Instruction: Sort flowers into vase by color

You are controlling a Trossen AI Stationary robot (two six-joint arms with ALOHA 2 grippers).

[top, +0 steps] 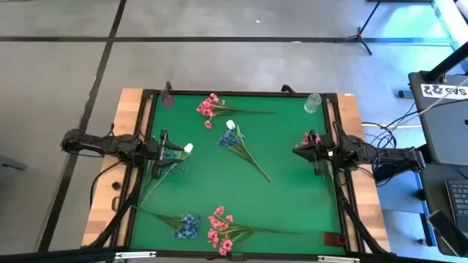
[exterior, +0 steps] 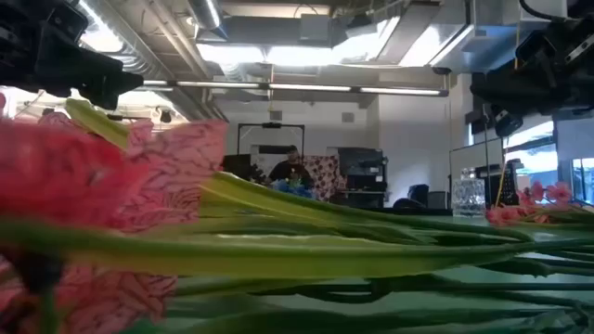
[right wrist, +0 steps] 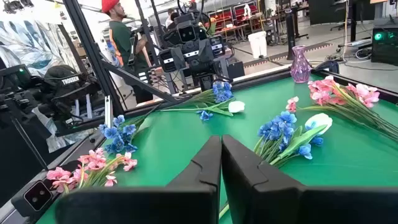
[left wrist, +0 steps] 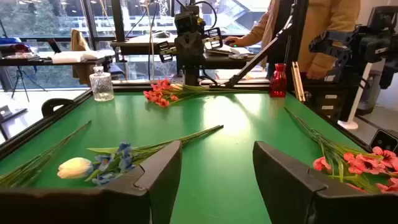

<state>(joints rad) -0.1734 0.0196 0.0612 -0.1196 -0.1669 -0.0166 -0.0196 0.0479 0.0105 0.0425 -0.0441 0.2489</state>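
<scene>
Flowers lay scattered across the desk, none in a vase yet. Left gripper hovered by the left edge, fingers half open over a white bud, keeping still; right gripper waited near the right edge, fingers closed, empty.

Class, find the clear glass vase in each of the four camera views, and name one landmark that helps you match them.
High view: clear glass vase at the green mat's top right corner.
Low view: right of centre, beyond the stems.
Left wrist view: at the mat's far edge.
Right wrist view: not in it.
Landmark: the pink flowers lying near it, also in the low and left wrist views.
</scene>
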